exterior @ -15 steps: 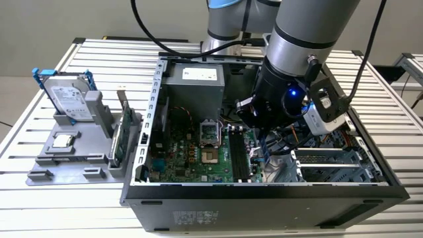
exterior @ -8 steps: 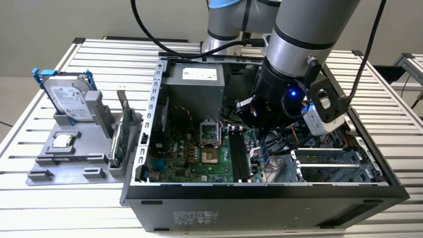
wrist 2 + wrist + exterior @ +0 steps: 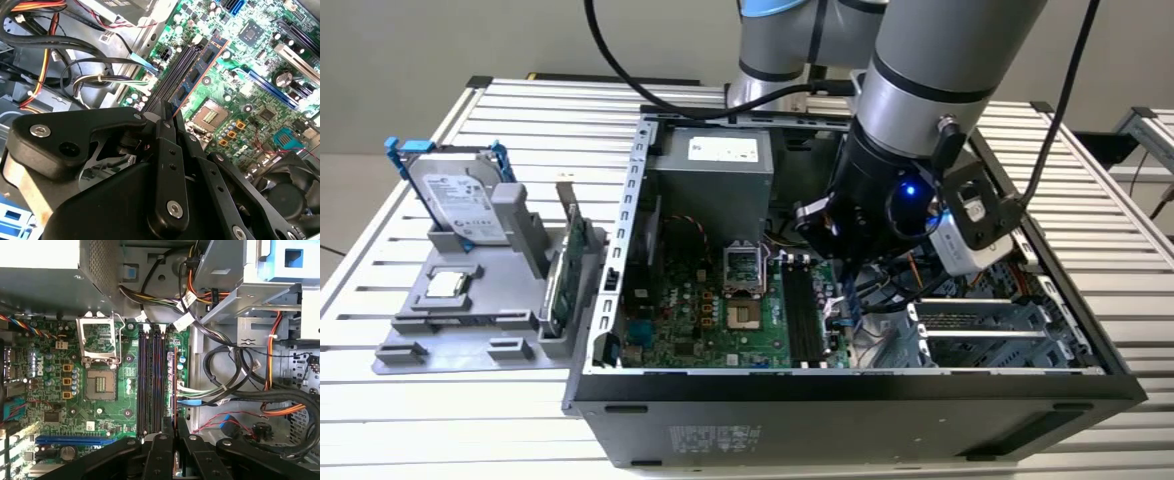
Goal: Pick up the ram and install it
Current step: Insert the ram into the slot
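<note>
A table of silver aluminium slats (image 3: 400, 420) carries an open black desktop computer case (image 3: 854, 400) lying on its side, with a grey plastic parts holder (image 3: 454, 320) beside it toward the exterior view's left. On that holder stand a boxy silver hard drive with blue rails (image 3: 454, 195) and a green expansion card (image 3: 567, 270) set on edge. The grey robot arm (image 3: 934, 60) reaches down into the case, its black claw (image 3: 843, 268) low over the green motherboard (image 3: 707, 300). The claw's fingers (image 3: 167, 150) are pressed close together, pinching the ram (image 3: 197, 70), a thin, long blue circuit-board stick with small dark chips. In the second wrist view the stick runs away from the fingertips, showing its flat face with 4 or so dark chips and a reddish lower edge, lying just beside the long black memory slots (image 3: 175, 70). In the first wrist view the stick (image 3: 174, 390) shows edge-on as a thin line next to the 4 black memory slots (image 3: 150, 385), near the open silver processor socket (image 3: 100, 385). Whether it is seated in a slot I cannot tell. The exterior view shows the slots (image 3: 803, 315) below the claw, the stick itself a blue strip hanging from it.
</note>
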Robot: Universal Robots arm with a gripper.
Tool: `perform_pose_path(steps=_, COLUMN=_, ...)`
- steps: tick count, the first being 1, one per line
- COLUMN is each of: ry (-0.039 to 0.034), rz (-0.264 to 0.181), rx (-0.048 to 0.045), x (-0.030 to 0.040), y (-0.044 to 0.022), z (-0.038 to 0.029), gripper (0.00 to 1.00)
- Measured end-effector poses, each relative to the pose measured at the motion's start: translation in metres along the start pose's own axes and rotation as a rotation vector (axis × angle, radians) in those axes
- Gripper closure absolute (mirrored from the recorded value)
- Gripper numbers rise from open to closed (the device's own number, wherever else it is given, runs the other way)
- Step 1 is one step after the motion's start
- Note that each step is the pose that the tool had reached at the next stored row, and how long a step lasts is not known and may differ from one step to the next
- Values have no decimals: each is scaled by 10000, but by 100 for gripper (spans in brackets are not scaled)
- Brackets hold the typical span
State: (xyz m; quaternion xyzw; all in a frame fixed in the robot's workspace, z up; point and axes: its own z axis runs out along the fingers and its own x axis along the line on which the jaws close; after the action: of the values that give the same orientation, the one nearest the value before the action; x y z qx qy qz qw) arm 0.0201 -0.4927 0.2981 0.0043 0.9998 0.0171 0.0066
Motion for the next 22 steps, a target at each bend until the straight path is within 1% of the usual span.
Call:
perform_pose_path(steps=6, ry=-7, rz=205, rx=4, x=7, y=3, z=46, gripper=100)
perform_pose_path(steps=11, ry=-13, rz=185, rx=4, x=18, y=5, z=79, gripper=100)
perform_pose_path(steps=18, ry=-17, rz=147, rx=2, x=59, y=4, z=110, gripper=100)
perform_pose_path(steps=22, ry=-22, rz=135, rx=3, x=79, y=4, z=149, gripper=100)
